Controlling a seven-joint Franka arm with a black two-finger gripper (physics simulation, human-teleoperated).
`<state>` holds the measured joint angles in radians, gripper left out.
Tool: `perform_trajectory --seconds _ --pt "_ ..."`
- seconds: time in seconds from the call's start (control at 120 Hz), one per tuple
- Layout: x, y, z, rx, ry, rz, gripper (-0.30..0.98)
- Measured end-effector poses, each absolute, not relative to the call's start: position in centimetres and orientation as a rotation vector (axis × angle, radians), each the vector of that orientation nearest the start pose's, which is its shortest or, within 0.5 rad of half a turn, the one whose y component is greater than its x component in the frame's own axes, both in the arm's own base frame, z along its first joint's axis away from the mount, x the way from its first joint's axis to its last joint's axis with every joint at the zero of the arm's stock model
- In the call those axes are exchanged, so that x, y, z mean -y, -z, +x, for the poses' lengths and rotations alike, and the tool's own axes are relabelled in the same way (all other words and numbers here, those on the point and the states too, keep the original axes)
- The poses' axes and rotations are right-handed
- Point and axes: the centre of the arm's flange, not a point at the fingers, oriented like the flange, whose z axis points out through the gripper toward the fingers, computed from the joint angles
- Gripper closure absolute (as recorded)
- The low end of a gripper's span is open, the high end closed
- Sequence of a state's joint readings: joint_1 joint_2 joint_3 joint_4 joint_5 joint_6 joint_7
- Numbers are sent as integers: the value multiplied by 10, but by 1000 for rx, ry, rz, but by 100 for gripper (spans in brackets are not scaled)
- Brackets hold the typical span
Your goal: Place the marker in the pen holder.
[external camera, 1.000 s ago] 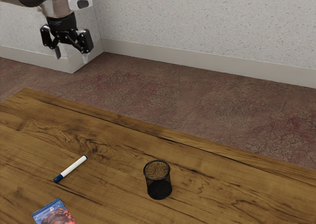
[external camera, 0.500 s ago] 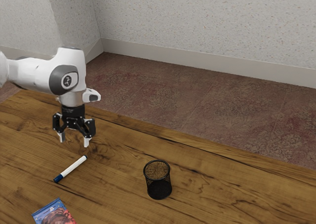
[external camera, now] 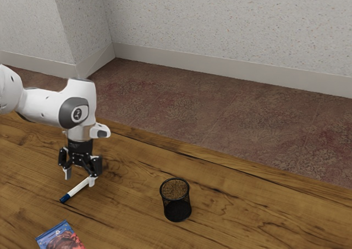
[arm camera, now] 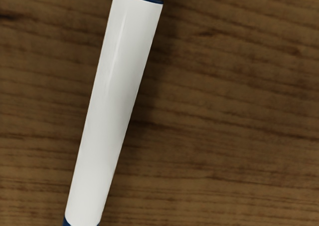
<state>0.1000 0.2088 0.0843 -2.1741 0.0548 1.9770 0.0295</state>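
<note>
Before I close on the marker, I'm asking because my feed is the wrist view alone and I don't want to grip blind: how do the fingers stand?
Observer: The exterior view shows the fingers apart, the gripper open.
Operator: And the pen holder, which way?
Observer: The pen holder stands upright, toward the exterior view's right from the marker.
Operator: Anything else out there?
Observer: Yes, a blue and reddish packet lies by the exterior view's lower edge, partly cut off.

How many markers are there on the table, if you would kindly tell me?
1: the marker lies on the table beneath the open hand, its blue cap toward the packet.
</note>
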Motion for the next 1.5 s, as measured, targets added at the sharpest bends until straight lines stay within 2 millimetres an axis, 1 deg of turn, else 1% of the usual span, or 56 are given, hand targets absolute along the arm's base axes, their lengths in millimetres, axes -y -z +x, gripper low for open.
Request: perform_trajectory --seconds 0.075,0.133,0.2,0.417,0.7,0.733,0.9,1.008,1.25,1.375,1.475,1.5 --pt "-107 -266 506 176 -632 -3058 0" --pt "-121 -260 514 178 -633 -3064 0" --pt "-128 -255 520 156 -636 -3069 0" --pt "-131 -244 530 62 -649 -3082 0" --pt "-130 -233 530 -21 -675 -3099 0" --pt "-130 -233 530 -31 -672 -3099 4" --pt "-129 -235 531 -75 -663 -3097 38" --pt "-125 -235 532 -105 -660 -3098 51" --pt "-119 -234 534 -151 -657 -3099 69" --pt "-119 -234 534 -161 -653 -3094 74" --pt "-119 -240 535 -169 -635 -3088 76" --pt "-117 -246 537 -181 -615 -3086 77"
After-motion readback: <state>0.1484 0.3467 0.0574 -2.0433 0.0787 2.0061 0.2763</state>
